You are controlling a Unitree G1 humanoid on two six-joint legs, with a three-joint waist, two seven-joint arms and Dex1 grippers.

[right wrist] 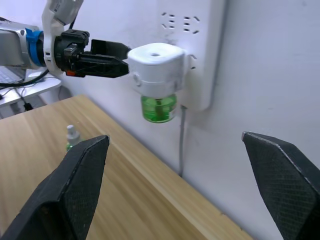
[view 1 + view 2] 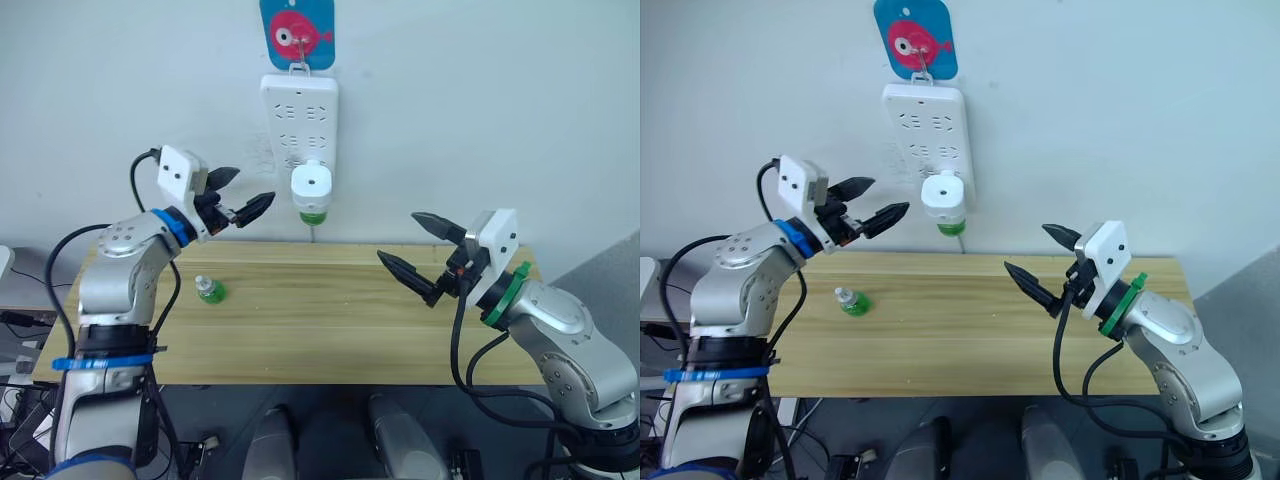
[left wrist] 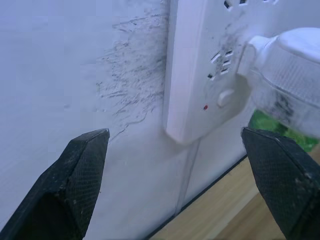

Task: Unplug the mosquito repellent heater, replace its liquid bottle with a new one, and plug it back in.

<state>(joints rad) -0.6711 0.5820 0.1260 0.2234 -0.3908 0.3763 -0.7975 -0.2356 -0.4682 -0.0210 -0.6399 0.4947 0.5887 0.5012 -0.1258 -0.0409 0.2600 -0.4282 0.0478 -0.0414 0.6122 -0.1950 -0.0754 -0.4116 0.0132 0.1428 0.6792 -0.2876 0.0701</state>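
Heater [image 2: 311,184] prongs hidden inside the power strip [image 2: 299,115]. Left wrist view cuts the heater at the frame edge. Label on the spare bottle [image 2: 209,290] near the table's [image 2: 340,340] left edge too small to read.

The mosquito repellent heater [image 2: 311,185] sits plugged into the wall power strip [image 2: 299,112], open air on both flanks. The left claw [image 2: 243,195], spread wide, hangs just beside it. The surface [image 2: 320,330] is bare except for a small green bottle [image 2: 209,290] near the left arm.
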